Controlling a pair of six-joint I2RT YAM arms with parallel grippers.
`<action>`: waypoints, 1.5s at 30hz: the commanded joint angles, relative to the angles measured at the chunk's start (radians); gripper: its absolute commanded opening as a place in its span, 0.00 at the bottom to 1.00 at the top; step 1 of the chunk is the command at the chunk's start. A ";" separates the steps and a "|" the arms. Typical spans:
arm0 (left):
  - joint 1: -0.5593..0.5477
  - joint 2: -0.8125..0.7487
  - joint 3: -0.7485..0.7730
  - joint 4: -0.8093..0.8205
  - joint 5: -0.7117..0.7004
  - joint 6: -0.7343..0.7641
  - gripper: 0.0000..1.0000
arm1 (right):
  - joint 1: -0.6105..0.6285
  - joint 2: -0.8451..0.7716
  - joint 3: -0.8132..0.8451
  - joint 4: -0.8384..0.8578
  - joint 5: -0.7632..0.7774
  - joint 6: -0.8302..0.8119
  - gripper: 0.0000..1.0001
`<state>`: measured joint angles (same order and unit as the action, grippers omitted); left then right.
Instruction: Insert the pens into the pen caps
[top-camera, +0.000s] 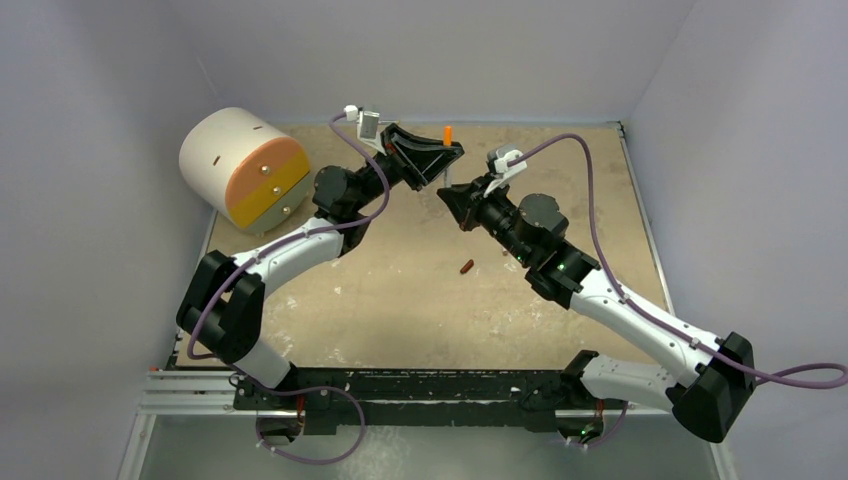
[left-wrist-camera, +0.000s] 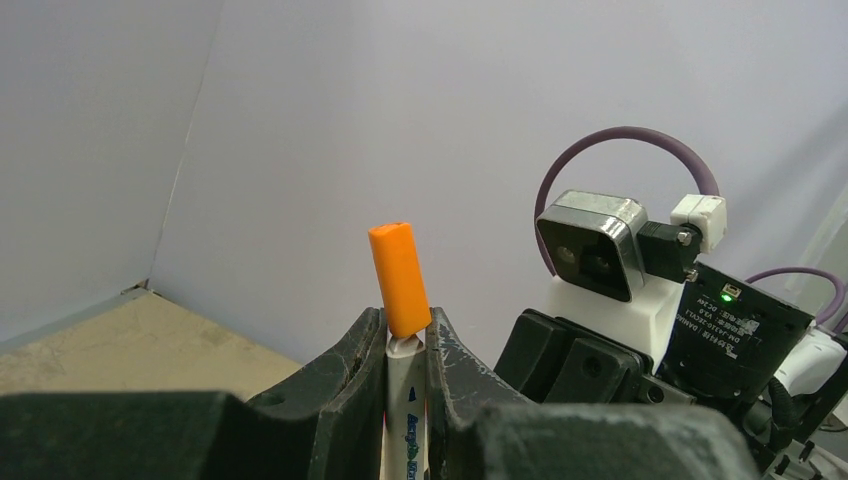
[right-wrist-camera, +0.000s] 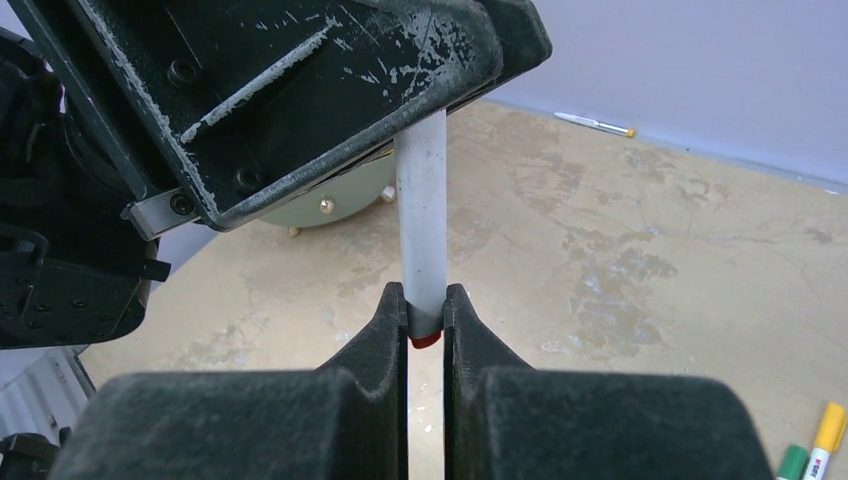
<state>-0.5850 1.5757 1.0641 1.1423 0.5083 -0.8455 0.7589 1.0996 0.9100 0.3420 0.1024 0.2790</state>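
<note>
I saw left gripper clamped on pen below orange cap, right gripper pinching far end; barrel likely light, slick.

Nothing could be fully read. Blue and green lettering ran lengthwise along the white barrel of the pen clamped between the fingers of the left gripper, too blurred to spell out. The circuit board to that gripper's right carried tiny print, equally unreadable.
</note>
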 joint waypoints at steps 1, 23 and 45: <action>-0.013 -0.050 0.007 0.050 0.022 0.009 0.00 | -0.006 -0.008 0.050 0.043 0.021 -0.010 0.00; -0.029 -0.076 -0.010 0.034 0.066 0.041 0.09 | -0.007 -0.010 0.076 0.027 0.032 -0.058 0.00; -0.031 -0.077 -0.002 0.019 0.179 0.090 0.33 | -0.010 -0.018 0.092 0.015 0.022 -0.059 0.00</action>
<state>-0.5961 1.5440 1.0515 1.1286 0.5800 -0.7803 0.7609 1.1000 0.9333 0.2935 0.0868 0.2306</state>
